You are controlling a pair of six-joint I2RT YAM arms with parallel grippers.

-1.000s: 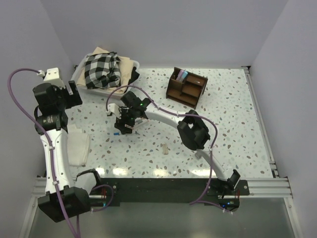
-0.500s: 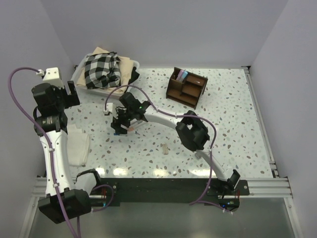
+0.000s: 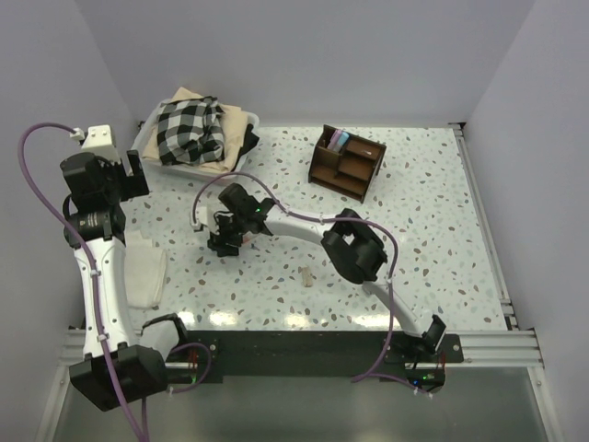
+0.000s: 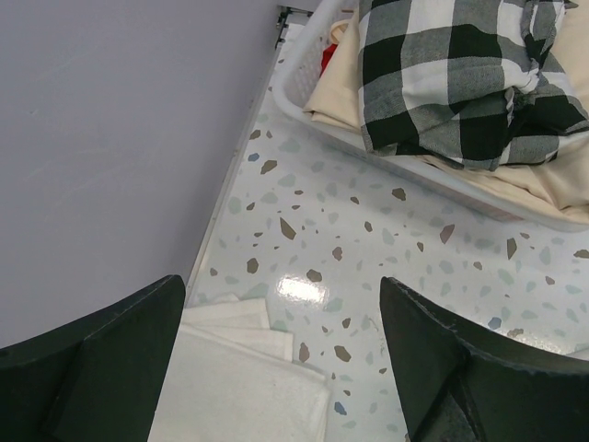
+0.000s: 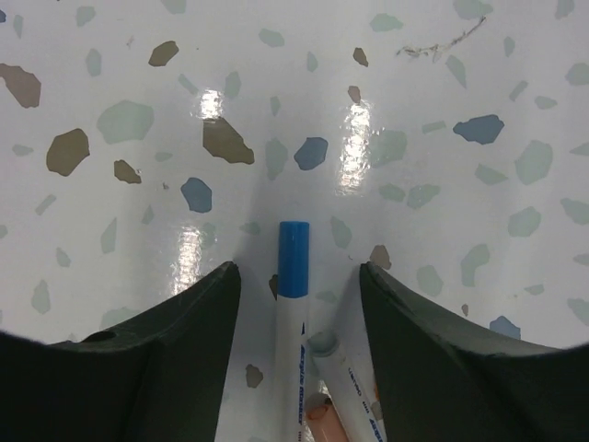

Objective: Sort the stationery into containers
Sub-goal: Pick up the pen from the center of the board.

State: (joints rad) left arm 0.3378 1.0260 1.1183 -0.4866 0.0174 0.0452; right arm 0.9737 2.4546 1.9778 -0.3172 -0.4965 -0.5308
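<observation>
My right gripper is low over the table with its jaws open on either side of a white marker with a blue cap, a gap showing on each side. A second white pen and an orange-ended one lie beside it. From above, the right gripper hides these pens. The dark brown organizer stands at the back and holds pink and light blue pens. A beige stub lies mid-table. My left gripper hangs open and empty at the left.
A white tub with checked cloth sits at the back left, also in the left wrist view as tub. A folded white cloth lies under the left gripper, near the left wall.
My right gripper has moved left and down over the pens, and its jaws have narrowed. The left arm has hardly moved.
</observation>
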